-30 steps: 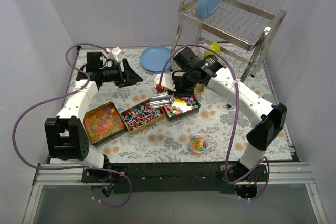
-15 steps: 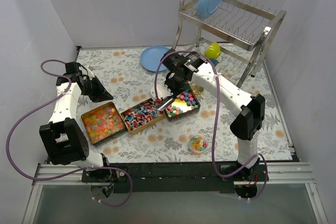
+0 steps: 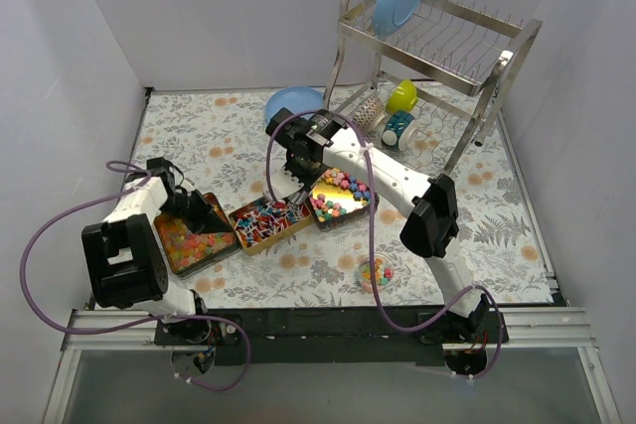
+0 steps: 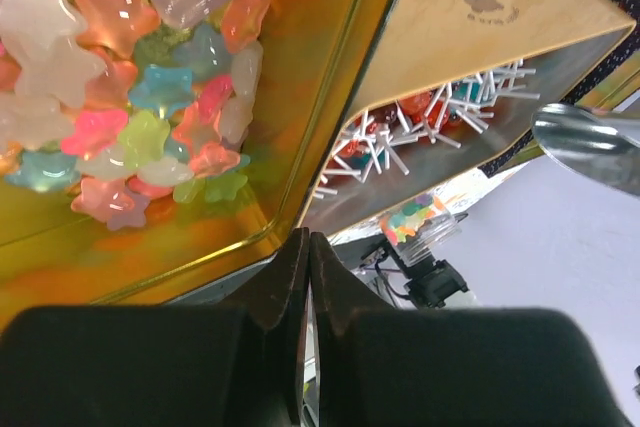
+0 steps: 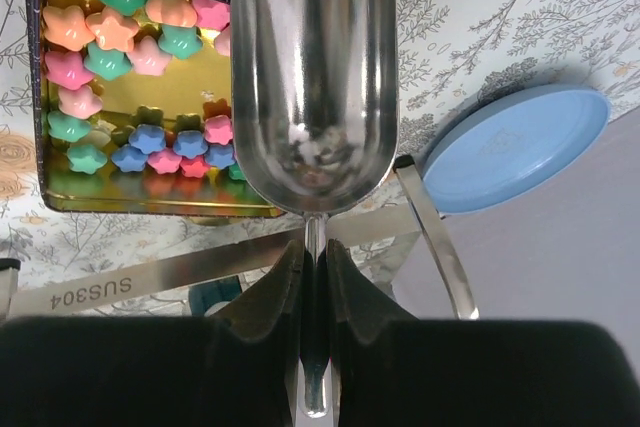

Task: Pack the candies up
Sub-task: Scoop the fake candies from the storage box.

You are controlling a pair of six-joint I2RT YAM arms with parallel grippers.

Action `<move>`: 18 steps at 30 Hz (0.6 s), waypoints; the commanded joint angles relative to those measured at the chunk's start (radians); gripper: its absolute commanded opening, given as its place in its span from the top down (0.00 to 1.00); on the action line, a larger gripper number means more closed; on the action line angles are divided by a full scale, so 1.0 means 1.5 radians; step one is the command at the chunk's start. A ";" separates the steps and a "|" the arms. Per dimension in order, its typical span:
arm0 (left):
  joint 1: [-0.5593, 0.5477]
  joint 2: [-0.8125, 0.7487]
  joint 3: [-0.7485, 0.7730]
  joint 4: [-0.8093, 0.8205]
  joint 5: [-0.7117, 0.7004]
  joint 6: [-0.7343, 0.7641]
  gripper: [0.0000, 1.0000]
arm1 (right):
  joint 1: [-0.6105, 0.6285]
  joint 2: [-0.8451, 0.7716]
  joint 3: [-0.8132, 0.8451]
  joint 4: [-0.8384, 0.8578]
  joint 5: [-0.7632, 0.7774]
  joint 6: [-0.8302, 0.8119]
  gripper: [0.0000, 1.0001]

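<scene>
I read the right gripper [image 5: 313, 259] clenched on the handle of the scoop [image 5: 312, 77], its empty bowl lying along 12 o'clock, the candies [image 5: 130, 77] in the tin [image 5: 160, 210] at 10 o'clock, nearest this arm; the left gripper [image 4: 308, 247] is pinched together on nothing.

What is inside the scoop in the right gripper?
The scoop shows bare metal inside, only reflections near its neck. The right gripper is shut on its handle. The scoop hides part of the tin and some candies beneath.
</scene>
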 commanded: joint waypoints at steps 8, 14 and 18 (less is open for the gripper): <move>0.000 0.028 -0.060 0.086 0.027 -0.028 1.00 | 0.087 0.024 0.010 0.012 0.220 0.018 0.99; 0.003 0.009 -0.026 0.066 0.050 -0.008 1.00 | 0.098 0.046 -0.007 0.005 0.276 0.037 0.99; 0.010 0.011 0.010 0.036 0.057 0.011 1.00 | 0.102 0.062 -0.018 0.002 0.294 0.048 0.99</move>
